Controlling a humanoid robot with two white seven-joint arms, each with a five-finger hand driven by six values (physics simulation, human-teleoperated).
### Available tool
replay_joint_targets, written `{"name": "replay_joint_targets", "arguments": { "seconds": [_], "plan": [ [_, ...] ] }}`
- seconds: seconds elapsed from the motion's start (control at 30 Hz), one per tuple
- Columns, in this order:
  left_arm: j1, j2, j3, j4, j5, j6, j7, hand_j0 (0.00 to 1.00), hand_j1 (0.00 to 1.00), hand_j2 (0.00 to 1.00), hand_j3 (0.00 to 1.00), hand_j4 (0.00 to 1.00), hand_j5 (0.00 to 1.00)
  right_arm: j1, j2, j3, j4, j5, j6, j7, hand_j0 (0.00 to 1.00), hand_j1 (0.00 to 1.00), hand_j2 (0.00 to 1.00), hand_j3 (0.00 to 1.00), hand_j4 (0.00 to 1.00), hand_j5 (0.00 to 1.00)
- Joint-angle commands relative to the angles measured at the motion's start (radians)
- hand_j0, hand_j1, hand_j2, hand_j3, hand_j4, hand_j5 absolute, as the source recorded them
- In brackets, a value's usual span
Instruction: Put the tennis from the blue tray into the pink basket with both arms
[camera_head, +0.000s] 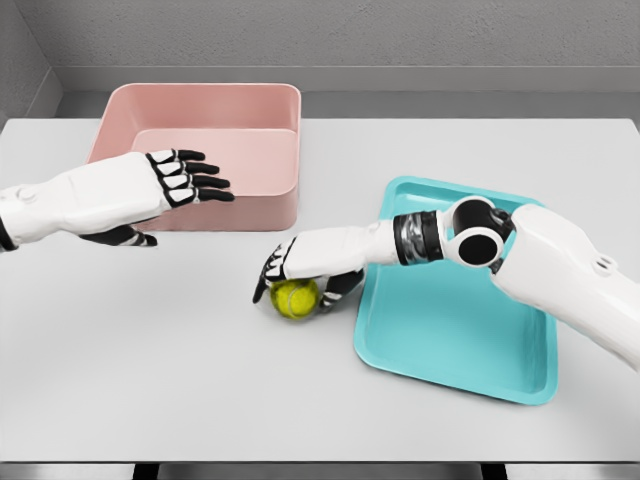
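A yellow-green tennis ball (295, 298) rests on the white table just left of the blue tray (450, 330). My right hand (300, 282) reaches across the tray's left edge, its fingers curled over and around the ball. The pink basket (210, 150) stands at the back left, with nothing seen inside it. In front of the basket's near wall my left hand (190, 180) hovers with its fingers stretched out flat toward the right, holding nothing.
The white table (150, 380) runs from the grey back wall to the front edge. The tray lies tilted at the right, and my right forearm crosses its upper left part.
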Motion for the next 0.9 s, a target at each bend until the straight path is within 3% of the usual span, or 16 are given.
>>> {"name": "replay_joint_targets", "arguments": {
  "seconds": [0.0, 0.07, 0.13, 0.2, 0.3, 0.37, 0.57, 0.67, 0.77, 0.87],
  "plan": [
    [-0.004, -0.033, -0.080, 0.001, 0.024, 0.000, 0.001, 1.00, 1.00, 1.00, 1.00, 1.00, 1.00, 0.000, 0.000, -0.001, -0.001, -0.007, 0.013, -0.001, 1.00, 1.00, 1.00, 1.00, 1.00, 1.00],
    [-0.014, -0.070, -0.089, 0.001, 0.022, 0.000, -0.002, 1.00, 1.00, 1.00, 1.00, 1.00, 1.00, 0.002, 0.000, -0.001, -0.001, -0.007, 0.013, -0.001, 1.00, 1.00, 1.00, 1.00, 1.00, 1.00],
    [-0.075, -0.075, -0.160, 0.001, 0.022, 0.000, -0.004, 1.00, 1.00, 1.00, 1.00, 1.00, 1.00, 0.002, 0.000, -0.001, -0.001, -0.007, 0.011, -0.001, 1.00, 1.00, 1.00, 1.00, 1.00, 1.00],
    [-0.081, -0.071, -0.167, 0.001, 0.022, 0.000, -0.013, 1.00, 1.00, 1.00, 1.00, 1.00, 1.00, 0.002, 0.000, 0.000, -0.001, -0.007, 0.011, -0.001, 1.00, 1.00, 1.00, 1.00, 1.00, 1.00],
    [-0.083, -0.053, -0.171, 0.001, 0.019, 0.000, -0.119, 1.00, 1.00, 1.00, 1.00, 1.00, 1.00, -0.005, -0.013, 0.000, -0.011, -0.007, -0.001, 0.001, 1.00, 1.00, 1.00, 1.00, 1.00, 1.00],
    [-0.095, -0.024, -0.171, 0.001, 0.019, 0.000, -0.119, 1.00, 1.00, 1.00, 1.00, 1.00, 1.00, -0.031, -0.056, -0.003, -0.019, -0.009, -0.042, 0.007, 1.00, 1.00, 1.00, 1.00, 1.00, 1.00],
    [-0.100, -0.025, -0.169, 0.001, 0.019, 0.000, -0.109, 1.00, 1.00, 1.00, 1.00, 1.00, 1.00, -0.094, -0.221, -0.004, -0.019, -0.010, -0.042, 0.004, 1.00, 1.00, 1.00, 1.00, 1.00, 1.00],
    [-0.109, -0.084, -0.174, 0.001, 0.022, 0.000, -0.111, 1.00, 1.00, 1.00, 1.00, 1.00, 1.00, -0.109, -0.269, -0.015, -0.019, -0.012, -0.042, 0.002, 1.00, 1.00, 1.00, 1.00, 1.00, 1.00],
    [-0.164, -0.145, -0.267, 0.001, 0.021, 0.000, -0.114, 1.00, 1.00, 1.00, 1.00, 1.00, 1.00, -0.112, -0.303, -0.037, -0.018, -0.012, -0.042, 0.004, 1.00, 1.00, 1.00, 1.00, 1.00, 1.00],
    [-0.175, -0.174, -0.299, 0.001, 0.021, 0.000, -0.117, 1.00, 1.00, 1.00, 1.00, 1.00, 1.00, -0.115, -0.353, -0.055, -0.016, -0.012, -0.042, 0.005, 1.00, 1.00, 1.00, 1.00, 1.00, 1.00]
  ]
}}
